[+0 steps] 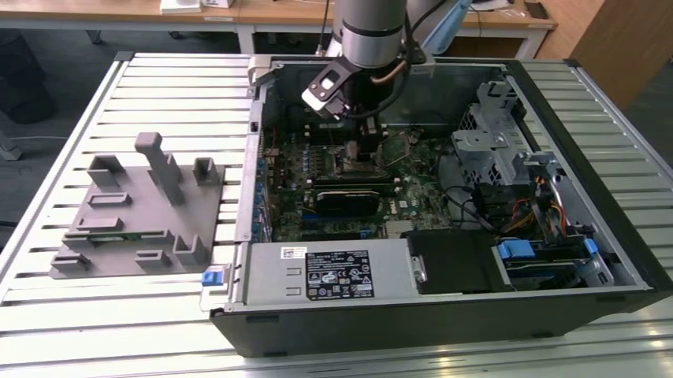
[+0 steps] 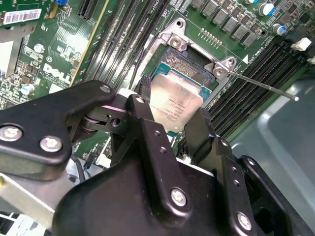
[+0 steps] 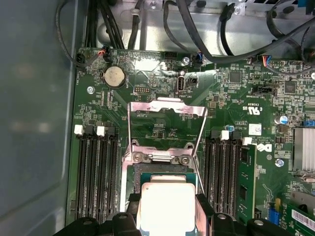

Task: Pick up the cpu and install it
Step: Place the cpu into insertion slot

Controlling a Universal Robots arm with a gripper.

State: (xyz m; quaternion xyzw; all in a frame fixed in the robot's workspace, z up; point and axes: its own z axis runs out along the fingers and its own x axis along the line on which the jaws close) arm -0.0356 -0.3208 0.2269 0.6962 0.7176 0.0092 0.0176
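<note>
Grey fixture (image 1: 118,230) — beside open case (image 1: 442,324) (slatted table (image 1: 94,319)).

A slatted metal table (image 1: 169,94) spreads across the exterior view, its ribs pale grey. Beyond its far edge stand wooden desks (image 1: 276,11) on white legs (image 1: 244,38). Past its far corner on the exterior view's right rises a brown wooden panel (image 1: 615,39). Off its side on the exterior view's left lies dark grey floor (image 1: 37,169), with a bulky black shape (image 1: 21,79) and a thin pale cable (image 1: 37,139). Light falls evenly, brightest on the table's slats toward the exterior view's left.
</note>
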